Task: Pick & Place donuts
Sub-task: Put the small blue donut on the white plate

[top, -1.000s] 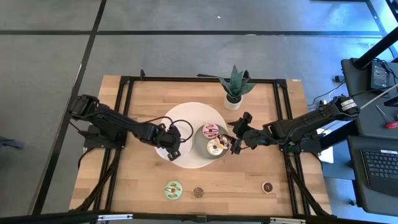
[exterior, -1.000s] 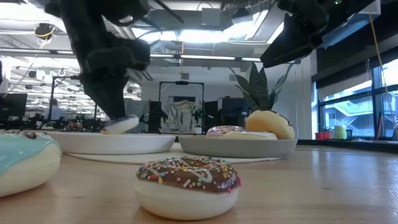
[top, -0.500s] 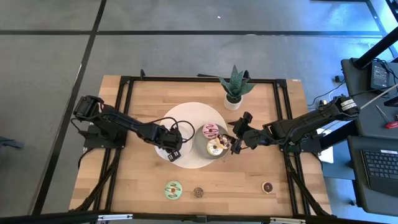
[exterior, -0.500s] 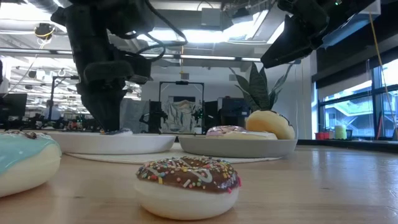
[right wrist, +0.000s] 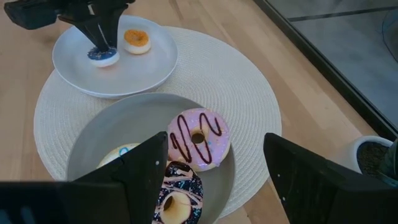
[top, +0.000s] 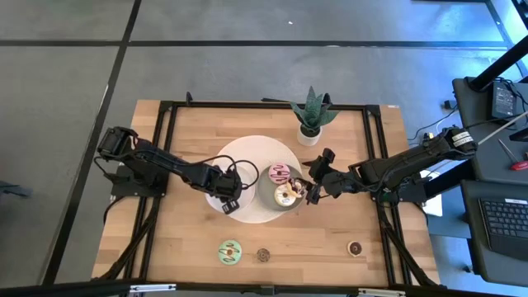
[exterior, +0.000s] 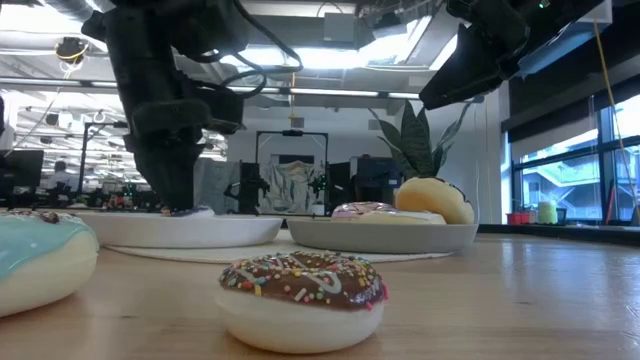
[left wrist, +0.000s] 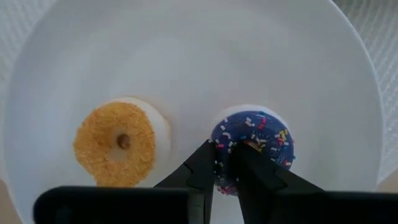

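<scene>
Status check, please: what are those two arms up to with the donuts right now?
Left gripper pinching blue donut on white plate. Right gripper open over grey plate. Nothing in the way.

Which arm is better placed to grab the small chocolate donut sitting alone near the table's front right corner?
Right. The small chocolate-iced donut lies on the right arm's side; the right pincer is open and empty, while the left pincer is shut on the blue sprinkled donut.

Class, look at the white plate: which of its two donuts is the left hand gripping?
The blue sprinkled donut, pinched at its rim by the left hand; the orange donut lies untouched beside it.
</scene>
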{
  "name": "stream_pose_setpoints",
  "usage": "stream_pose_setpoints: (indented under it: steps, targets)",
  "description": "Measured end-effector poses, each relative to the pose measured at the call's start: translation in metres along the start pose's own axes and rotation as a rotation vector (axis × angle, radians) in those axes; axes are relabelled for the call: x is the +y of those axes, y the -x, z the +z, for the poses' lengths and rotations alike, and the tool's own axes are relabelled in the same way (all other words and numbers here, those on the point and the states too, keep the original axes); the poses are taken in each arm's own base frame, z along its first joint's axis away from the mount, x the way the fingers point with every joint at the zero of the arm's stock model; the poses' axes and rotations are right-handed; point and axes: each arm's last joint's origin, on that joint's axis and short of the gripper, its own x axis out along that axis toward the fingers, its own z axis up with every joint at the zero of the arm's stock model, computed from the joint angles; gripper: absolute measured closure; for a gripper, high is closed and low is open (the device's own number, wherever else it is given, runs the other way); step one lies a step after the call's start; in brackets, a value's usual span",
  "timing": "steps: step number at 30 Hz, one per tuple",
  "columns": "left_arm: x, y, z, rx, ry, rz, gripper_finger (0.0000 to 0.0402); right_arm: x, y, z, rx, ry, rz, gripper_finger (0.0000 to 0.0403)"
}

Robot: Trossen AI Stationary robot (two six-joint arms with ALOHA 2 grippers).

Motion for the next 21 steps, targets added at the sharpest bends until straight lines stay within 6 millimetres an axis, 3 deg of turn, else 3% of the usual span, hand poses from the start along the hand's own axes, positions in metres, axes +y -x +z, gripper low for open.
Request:
stream_pose_setpoints:
  steps: [11,21]
  targets:
    - [0.0004,0.0,0.0004,-0.013,-0.004,0.015,0.0281,0.0,0.0,0.0,0.0,0.0,0.0,0.0137]
    - [0.0016,0.0038,-0.0014,0.018,-0.015,-0.005,0.027,0.0001,0.0,0.0002,-0.002,-0.004,0.0,0.0137]
